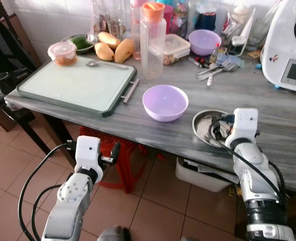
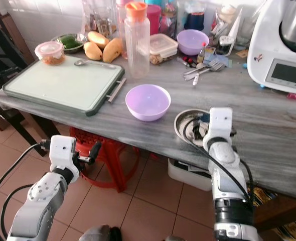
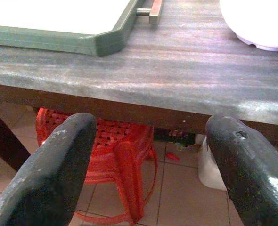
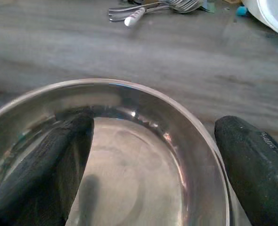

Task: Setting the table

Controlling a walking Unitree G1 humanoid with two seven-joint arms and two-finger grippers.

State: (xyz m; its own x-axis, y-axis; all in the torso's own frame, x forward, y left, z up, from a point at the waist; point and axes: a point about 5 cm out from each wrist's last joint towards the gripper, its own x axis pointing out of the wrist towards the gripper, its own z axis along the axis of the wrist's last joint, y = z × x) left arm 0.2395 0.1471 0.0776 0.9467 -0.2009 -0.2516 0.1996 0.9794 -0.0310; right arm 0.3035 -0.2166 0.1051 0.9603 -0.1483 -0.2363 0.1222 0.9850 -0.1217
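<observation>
The left pincer (image 1: 108, 154) hangs below the bench (image 1: 138, 118) edge, fingers spread wide and empty, the red stool (image 3: 115, 155) beyond it; the purple bowl (image 1: 165, 102) sits between the 2 arms; the right pincer (image 4: 153, 165) straddles the near rim of the steel bowl (image 4: 129, 141), 1 finger (image 4: 44, 160) inside, 1 outside, not yet closed; this arm is plainly the farther forward.
</observation>
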